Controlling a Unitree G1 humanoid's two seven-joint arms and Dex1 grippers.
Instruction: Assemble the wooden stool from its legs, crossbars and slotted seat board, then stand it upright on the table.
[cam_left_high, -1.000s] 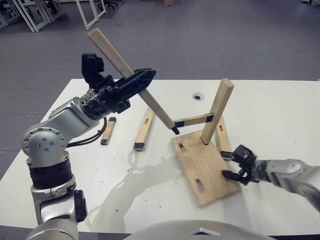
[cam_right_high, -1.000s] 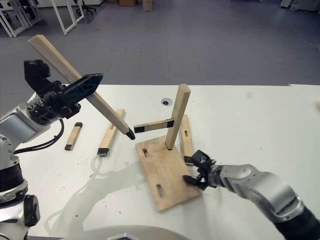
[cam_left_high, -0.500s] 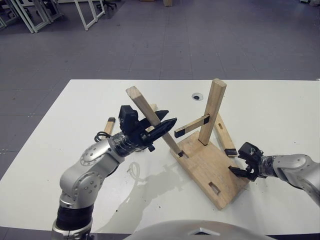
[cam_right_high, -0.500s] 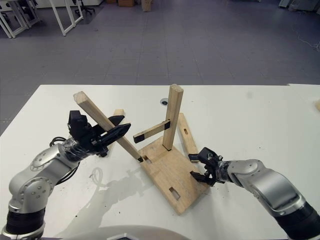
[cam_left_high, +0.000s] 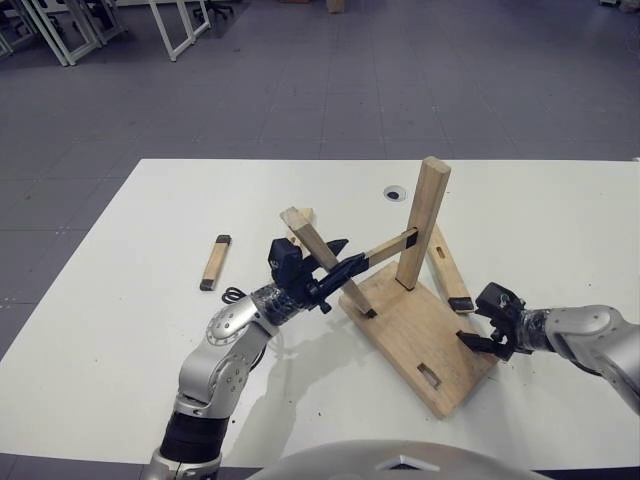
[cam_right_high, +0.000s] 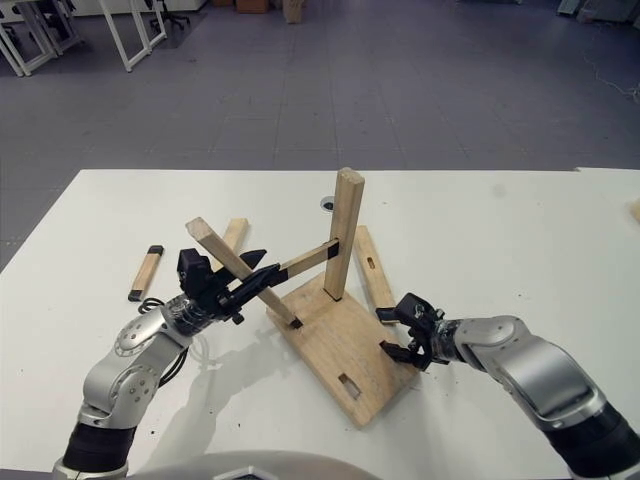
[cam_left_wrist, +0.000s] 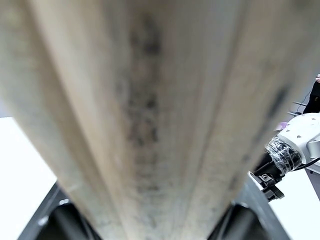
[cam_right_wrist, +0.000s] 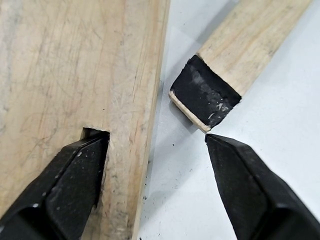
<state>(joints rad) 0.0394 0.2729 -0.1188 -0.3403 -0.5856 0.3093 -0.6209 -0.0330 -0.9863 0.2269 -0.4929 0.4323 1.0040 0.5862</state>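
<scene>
Left gripper (cam_left_high: 333, 265) clamped on tilted leg (cam_left_high: 303, 228), leg foot at seat board (cam_left_high: 405, 335) slot, right gripper (cam_left_high: 472, 325) open astride board edge, one finger (cam_right_wrist: 60, 190) in slot.

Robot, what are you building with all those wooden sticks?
It is putting a wooden stool together. The left gripper holds a tilted leg, its black tip at a slot in the seat board. An upright leg already stands in the board, a crossbar sticking out of its side. The right gripper sits open at the board's edge.
</scene>
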